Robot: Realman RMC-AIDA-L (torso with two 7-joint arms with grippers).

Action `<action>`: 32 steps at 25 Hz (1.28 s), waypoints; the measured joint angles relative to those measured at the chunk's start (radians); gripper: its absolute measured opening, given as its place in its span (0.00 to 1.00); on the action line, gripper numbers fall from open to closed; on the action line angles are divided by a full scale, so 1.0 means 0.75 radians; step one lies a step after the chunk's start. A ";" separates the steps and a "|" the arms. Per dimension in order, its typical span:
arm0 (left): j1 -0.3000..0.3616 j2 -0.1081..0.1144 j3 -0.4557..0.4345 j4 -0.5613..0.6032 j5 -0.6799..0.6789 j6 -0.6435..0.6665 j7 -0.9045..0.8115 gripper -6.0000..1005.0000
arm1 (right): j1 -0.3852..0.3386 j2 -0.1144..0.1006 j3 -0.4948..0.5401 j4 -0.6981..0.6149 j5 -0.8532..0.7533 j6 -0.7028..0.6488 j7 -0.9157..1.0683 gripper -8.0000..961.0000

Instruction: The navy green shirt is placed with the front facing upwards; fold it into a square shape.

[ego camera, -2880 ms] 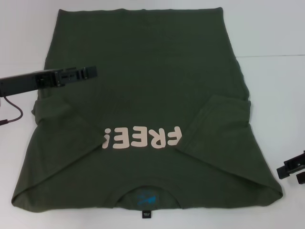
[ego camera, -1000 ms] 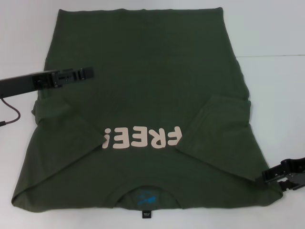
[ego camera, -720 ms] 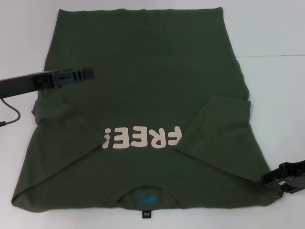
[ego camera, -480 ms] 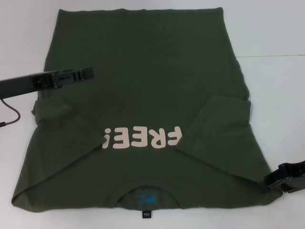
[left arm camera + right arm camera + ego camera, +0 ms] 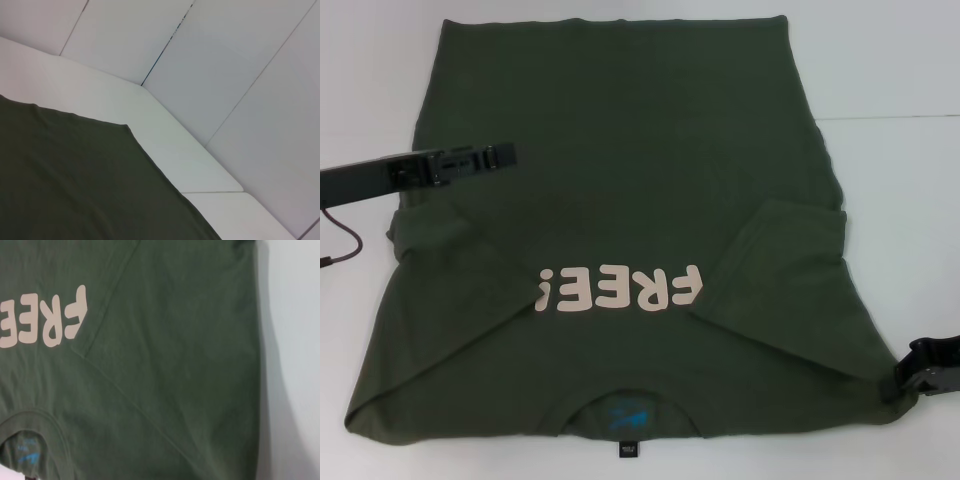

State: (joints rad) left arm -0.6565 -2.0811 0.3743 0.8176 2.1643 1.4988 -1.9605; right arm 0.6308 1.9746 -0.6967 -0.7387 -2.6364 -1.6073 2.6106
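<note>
Head view: jaw state cannot be told for the left gripper. The right gripper (image 5: 923,371) sits at the near right corner of the large dark olive-green cotton T-shirt (image 5: 620,180), having slid outward toward the picture's edge since half a second ago. The left gripper (image 5: 480,160) hovers unchanged over the shirt's left side. The shirt lies flat on the white table (image 5: 890,170), sleeves folded inward over pale pink "FREE!" lettering (image 5: 618,290), collar nearest the robot.

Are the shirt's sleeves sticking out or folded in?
Folded in. On the navy green shirt, both sleeves lie flat over the chest, their cuffs reaching the pink lettering. The rest is spread flat on the white table.
</note>
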 joint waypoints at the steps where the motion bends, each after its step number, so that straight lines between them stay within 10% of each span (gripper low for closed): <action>1: 0.000 0.000 0.000 0.000 0.000 0.000 0.000 0.86 | 0.000 -0.001 0.000 0.000 0.000 0.000 -0.001 0.18; 20: 0.090 0.006 0.011 0.210 0.034 0.131 -0.319 0.84 | -0.074 -0.015 0.184 -0.019 0.173 -0.051 -0.444 0.04; 32: 0.074 0.029 0.012 0.398 0.509 0.419 -0.631 0.84 | -0.054 0.000 0.185 -0.014 0.251 -0.046 -0.548 0.04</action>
State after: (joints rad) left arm -0.6013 -2.0596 0.3830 1.1162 2.5458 1.8127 -2.4335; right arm 0.5903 1.9744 -0.5579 -0.7495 -2.4479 -1.6420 2.1995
